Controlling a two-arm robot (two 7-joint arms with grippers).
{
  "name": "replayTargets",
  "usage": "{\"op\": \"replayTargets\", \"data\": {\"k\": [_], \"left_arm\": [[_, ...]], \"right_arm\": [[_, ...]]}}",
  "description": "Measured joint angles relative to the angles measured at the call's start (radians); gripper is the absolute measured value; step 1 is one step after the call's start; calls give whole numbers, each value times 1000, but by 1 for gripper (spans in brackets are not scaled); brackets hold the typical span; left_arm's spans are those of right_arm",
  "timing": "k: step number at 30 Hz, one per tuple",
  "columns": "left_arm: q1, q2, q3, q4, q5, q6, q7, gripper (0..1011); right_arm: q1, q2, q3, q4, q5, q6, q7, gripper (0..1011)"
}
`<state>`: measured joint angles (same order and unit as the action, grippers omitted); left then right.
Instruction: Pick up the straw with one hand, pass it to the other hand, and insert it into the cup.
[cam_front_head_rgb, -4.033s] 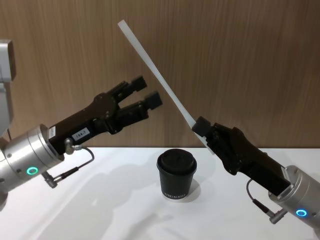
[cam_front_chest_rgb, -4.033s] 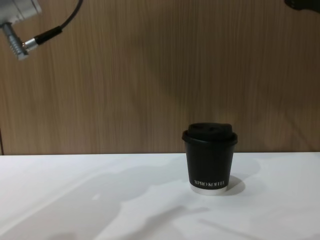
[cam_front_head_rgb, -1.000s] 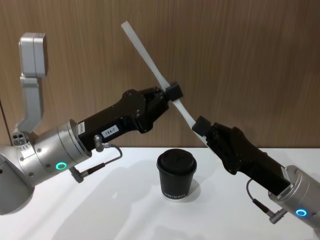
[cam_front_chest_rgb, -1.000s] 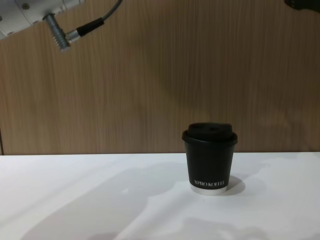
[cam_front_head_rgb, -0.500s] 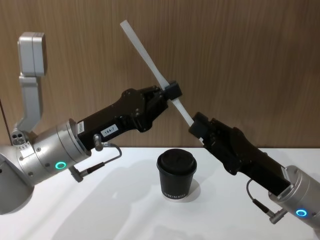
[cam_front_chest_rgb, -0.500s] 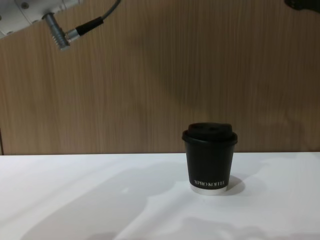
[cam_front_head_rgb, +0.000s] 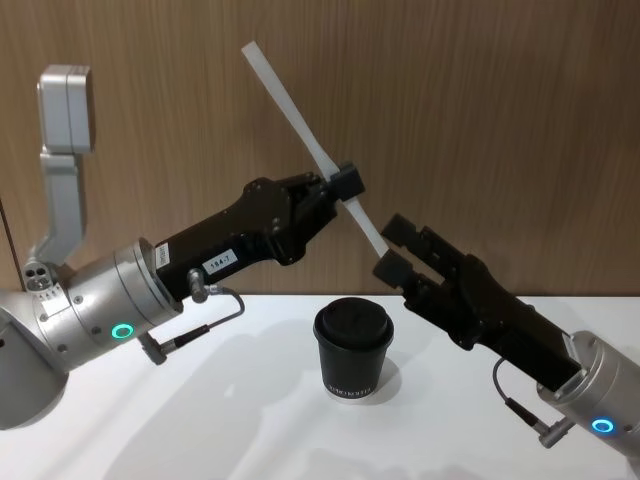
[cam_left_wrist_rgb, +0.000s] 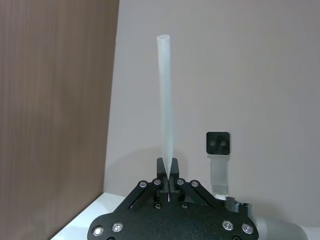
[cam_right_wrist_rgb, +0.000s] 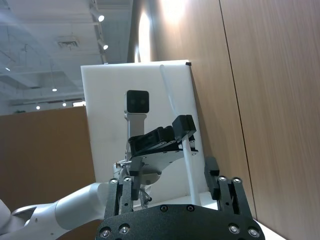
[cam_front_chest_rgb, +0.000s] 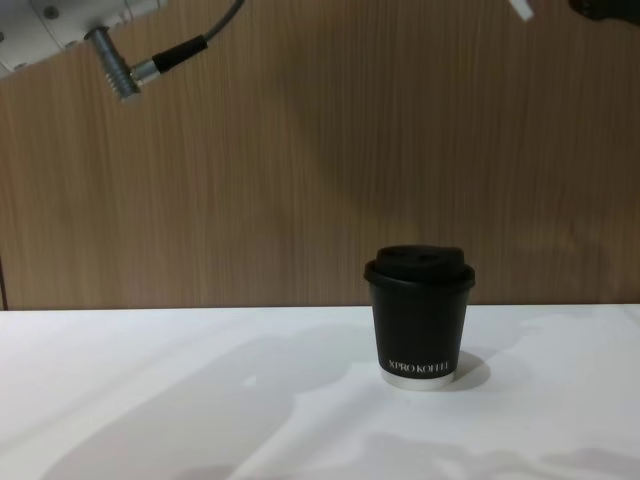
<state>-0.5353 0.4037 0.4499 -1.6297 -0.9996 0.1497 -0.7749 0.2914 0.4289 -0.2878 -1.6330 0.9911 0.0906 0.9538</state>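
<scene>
Right gripper (cam_front_head_rgb: 393, 248), centre right, now stands spread around the white straw (cam_front_head_rgb: 290, 105); left gripper (cam_front_head_rgb: 343, 186) alone pinches it. Handover complete; insertion into the black lidded cup (cam_front_head_rgb: 353, 352) is pending.

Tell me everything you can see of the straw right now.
The straw is a thin, straight, translucent white tube, plastic-looking, its upper end open and round. It slants in the air above the cup, upper end toward the robot's left. The left gripper is shut on it below mid-length; its lower end lies between the open right gripper's fingers, seemingly untouched.
</scene>
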Motion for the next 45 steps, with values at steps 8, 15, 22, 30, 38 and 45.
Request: {"op": "replayTargets", "data": {"k": [8,15,22,30,38,45], "left_arm": [[0,13,10,-13,45,-12,49,7],[-7,28,28,-29,114,-22,116,8],[-32,37,63,-39,219,-25,200,8],[-73,24,109,-29,319,-12,267,8],[-105,2,147,-10,409,11,333,8],[-110,-9,160,-6,462,26,387,8]], "right_arm": [[0,0,0,0,0,0,0,975],[0,0,0,0,0,0,0,1001],[0,0,0,0,0,0,0,1001],[0,0,0,0,0,0,0,1001],[0,0,0,0,0,0,0,1001],[0,0,0,0,0,0,0,1001]]}}
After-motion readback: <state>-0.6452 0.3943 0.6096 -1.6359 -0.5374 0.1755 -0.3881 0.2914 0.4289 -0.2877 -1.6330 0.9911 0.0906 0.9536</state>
